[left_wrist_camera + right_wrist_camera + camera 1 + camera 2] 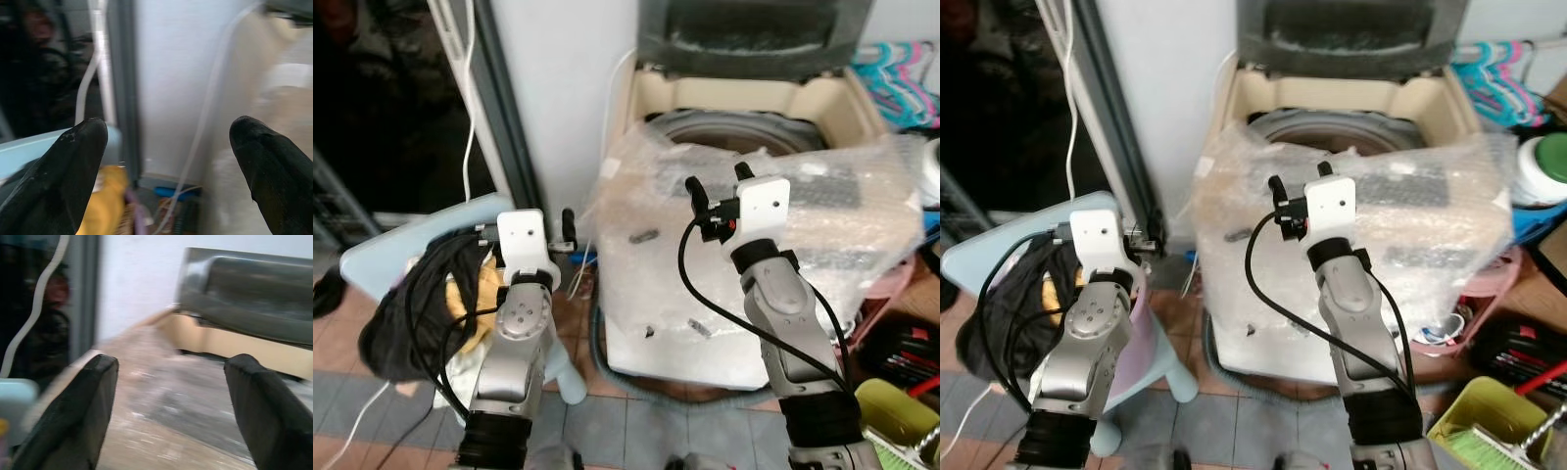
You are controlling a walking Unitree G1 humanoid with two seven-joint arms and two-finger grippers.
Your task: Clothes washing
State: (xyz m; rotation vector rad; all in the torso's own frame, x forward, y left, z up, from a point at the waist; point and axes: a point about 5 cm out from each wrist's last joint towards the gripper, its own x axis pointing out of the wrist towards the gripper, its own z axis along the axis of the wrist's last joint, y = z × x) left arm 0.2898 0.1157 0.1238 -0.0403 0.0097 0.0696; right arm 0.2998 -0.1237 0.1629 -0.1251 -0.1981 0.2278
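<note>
bubble wrap (pixel 783 225) drapes the open washing machine (pixel 754 108); right gripper (pixel 717 182) spread above it, left gripper (pixel 166 147) spread beside dark clothes (pixel 411 304).

Count of items in view
One washing machine (pixel 822 108), lid up; one bubble wrap sheet (pixel 773 245); one pale blue stool (pixel 421 240); one clothes pile (pixel 421 313); two end effectors: left end effector (pixel 570 230), right end effector (pixel 717 186).

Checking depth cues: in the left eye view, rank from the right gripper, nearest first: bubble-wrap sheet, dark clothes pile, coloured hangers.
1. Clear bubble-wrap sheet over the washer, directly under the right gripper.
2. Coloured plastic hangers, far right corner.
3. Dark clothes pile on the pale blue stool, far left.
</note>
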